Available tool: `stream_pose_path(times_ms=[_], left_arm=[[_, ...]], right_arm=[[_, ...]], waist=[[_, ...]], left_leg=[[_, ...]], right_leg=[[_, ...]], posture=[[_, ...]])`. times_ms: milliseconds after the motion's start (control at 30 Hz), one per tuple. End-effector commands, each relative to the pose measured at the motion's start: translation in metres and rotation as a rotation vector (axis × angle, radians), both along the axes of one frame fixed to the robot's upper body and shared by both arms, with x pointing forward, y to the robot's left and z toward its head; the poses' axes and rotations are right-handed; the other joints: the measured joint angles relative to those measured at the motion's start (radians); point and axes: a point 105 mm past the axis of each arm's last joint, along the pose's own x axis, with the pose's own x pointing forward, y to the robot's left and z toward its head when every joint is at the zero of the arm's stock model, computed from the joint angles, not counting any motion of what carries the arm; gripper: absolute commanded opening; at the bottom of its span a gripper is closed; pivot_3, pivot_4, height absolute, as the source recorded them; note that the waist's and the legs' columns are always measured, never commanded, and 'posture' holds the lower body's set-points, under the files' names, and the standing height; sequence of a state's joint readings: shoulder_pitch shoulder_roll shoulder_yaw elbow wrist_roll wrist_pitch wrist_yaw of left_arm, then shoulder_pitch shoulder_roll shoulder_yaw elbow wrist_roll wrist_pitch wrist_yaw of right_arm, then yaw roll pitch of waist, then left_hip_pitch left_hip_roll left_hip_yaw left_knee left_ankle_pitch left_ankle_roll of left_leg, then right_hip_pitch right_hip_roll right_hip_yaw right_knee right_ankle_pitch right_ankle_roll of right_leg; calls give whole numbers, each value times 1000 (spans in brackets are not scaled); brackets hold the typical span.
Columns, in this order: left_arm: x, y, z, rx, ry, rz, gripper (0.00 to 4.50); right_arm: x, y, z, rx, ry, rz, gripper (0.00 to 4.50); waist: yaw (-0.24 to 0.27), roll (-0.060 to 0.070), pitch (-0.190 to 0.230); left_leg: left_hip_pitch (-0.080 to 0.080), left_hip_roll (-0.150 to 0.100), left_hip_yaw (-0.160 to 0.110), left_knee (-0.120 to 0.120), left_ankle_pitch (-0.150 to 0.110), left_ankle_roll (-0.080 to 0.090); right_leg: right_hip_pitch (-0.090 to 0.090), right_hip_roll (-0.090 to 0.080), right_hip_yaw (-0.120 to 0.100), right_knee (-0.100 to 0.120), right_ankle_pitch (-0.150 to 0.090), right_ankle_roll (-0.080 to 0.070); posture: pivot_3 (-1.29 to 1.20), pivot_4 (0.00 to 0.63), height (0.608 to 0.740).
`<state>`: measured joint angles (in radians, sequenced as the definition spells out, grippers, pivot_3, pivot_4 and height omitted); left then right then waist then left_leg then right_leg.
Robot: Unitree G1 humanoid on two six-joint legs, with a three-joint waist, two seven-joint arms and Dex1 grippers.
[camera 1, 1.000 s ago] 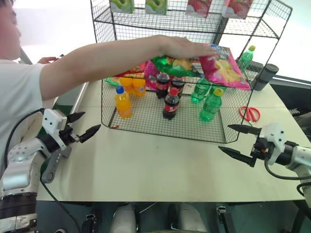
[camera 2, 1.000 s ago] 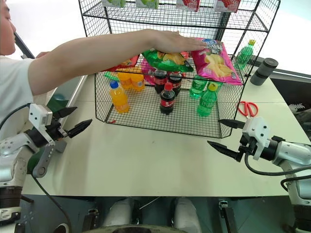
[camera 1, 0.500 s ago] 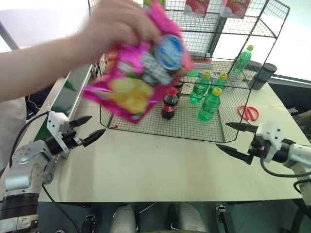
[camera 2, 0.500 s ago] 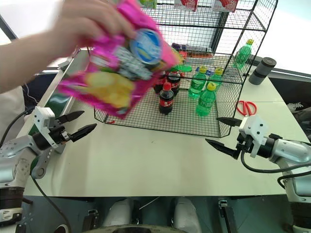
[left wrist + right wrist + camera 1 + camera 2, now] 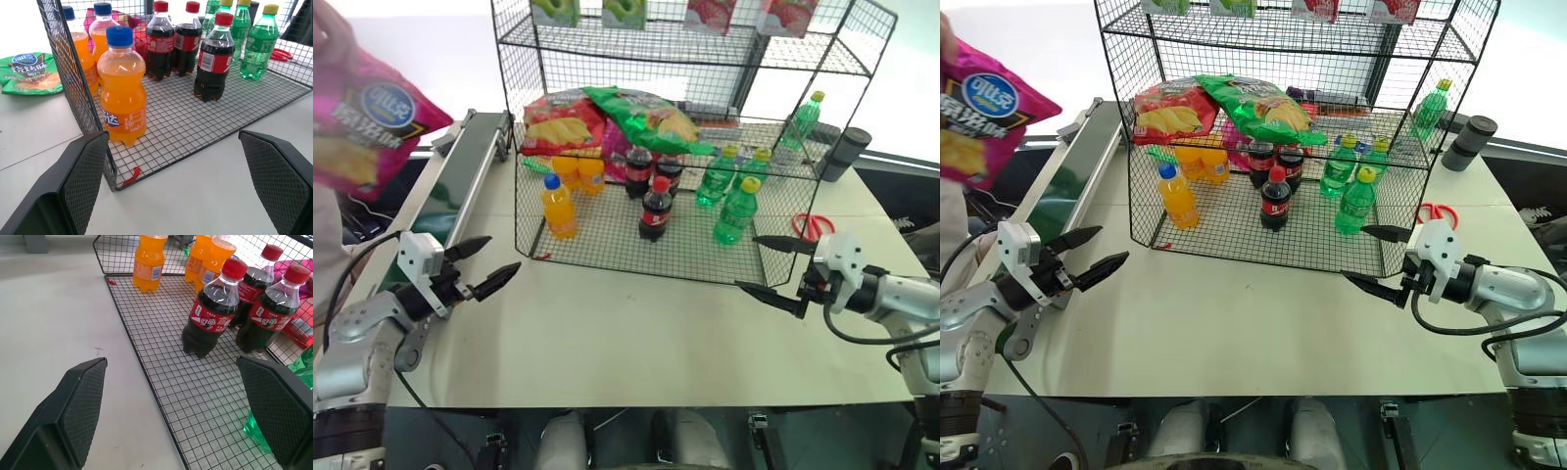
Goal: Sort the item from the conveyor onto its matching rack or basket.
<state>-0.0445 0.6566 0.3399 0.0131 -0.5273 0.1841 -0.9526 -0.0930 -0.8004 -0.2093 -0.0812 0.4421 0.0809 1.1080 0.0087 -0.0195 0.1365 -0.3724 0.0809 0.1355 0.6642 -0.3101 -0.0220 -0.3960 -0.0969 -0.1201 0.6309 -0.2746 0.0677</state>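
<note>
Left pincer (image 5: pixel 487 266) hangs open well below the pink chip bag (image 5: pixel 367 122).

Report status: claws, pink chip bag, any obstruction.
Left claw and right claw open, empty, over table. Pink chip bag in person's hand above conveyor, not yet on belt. Nothing blocking.

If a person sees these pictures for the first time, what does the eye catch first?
The black wire rack in the middle of the table, with orange, cola and green bottles on its base and a red chip bag and green chip bag above. At far left, a person's hand holds the pink chip bag near the conveyor. Both grippers stand open, empty.
</note>
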Motion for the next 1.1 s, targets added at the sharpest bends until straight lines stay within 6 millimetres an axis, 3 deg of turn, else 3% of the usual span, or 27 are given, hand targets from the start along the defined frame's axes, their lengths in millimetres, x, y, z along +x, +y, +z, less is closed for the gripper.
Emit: stream_pose_path(times_ms=[33, 433, 1100], left_arm=[[-2, 7, 15, 40, -79, 54, 4500], [-17, 18, 13, 65, -90, 128, 4500], [-32, 33, 11, 96, -111, 198, 4500]], right_arm=[[3, 7, 8, 13, -37, 32, 4414], [15, 19, 7, 16, -39, 95, 4414], [16, 38, 15, 85, -24, 166, 4414]], waist=[[-1, 0, 0], [-2, 0, 0], [-4, 0, 0]], left_leg=[[0, 0, 0, 0, 0, 0], [0, 0, 0, 0, 0, 0], [0, 1, 0, 0, 0, 0]], right_leg=[[0, 0, 0, 0, 0, 0], [0, 0, 0, 0, 0, 0], [0, 0, 0, 0, 0, 0]], posture=[[0, 150, 726], [0, 150, 726], [0, 150, 726]])
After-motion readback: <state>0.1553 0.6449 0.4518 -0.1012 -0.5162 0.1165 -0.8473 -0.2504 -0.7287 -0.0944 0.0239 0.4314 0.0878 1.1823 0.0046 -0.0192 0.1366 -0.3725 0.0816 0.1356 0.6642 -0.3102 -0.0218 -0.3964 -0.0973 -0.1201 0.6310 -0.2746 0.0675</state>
